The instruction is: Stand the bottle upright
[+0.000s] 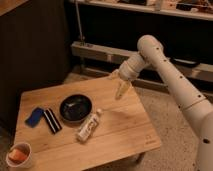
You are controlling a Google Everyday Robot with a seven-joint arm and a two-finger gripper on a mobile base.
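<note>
The smooth, pale tool (121, 91) is hanging over the matt wooden table's (125, 127) far side, the white plastic bottle (89, 126) lying beside a glossy black bowl (75, 109).

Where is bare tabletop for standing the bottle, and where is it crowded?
Bare: right half of table, from the lying bottle to the right edge; the open gripper hovers over its far part. Crowded: left, around bowl, striped block, blue pad, cup.
</note>
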